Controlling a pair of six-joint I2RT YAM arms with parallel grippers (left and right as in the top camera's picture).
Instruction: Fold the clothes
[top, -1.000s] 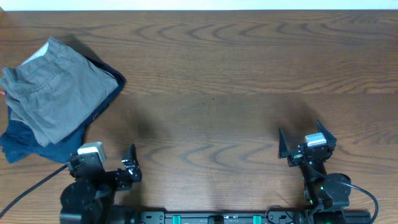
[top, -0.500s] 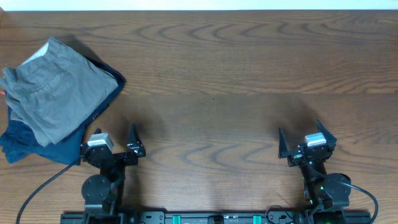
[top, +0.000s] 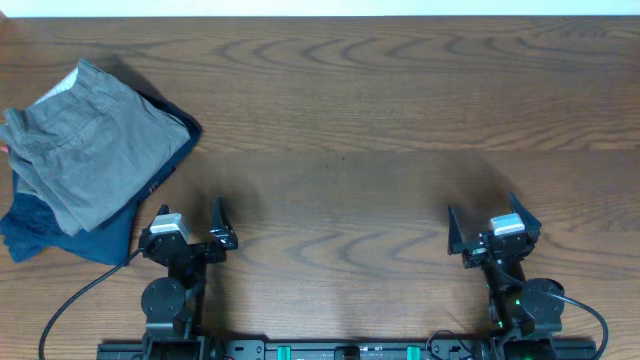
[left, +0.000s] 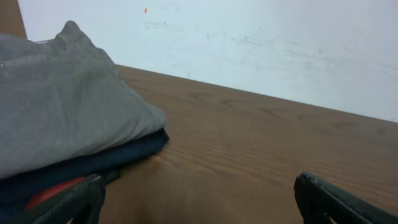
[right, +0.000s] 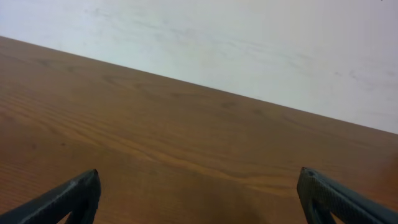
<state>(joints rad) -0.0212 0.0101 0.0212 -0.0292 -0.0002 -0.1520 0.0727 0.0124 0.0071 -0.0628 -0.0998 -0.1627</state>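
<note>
The olive-grey shorts (top: 85, 145) are being shown folded into a rumpled, roughly square bundle at the far left of the bench (top: 380, 130) — a pale strip is showing at the far edge — and are lying on the dark navy garment (top: 45, 235), whose edges are peeking out beneath. The left pincer (top: 190, 212) is being held spread near the stack, gripping nothing; the right pincer (top: 483, 215) is likewise being held spread, well apart at the near right.
</note>
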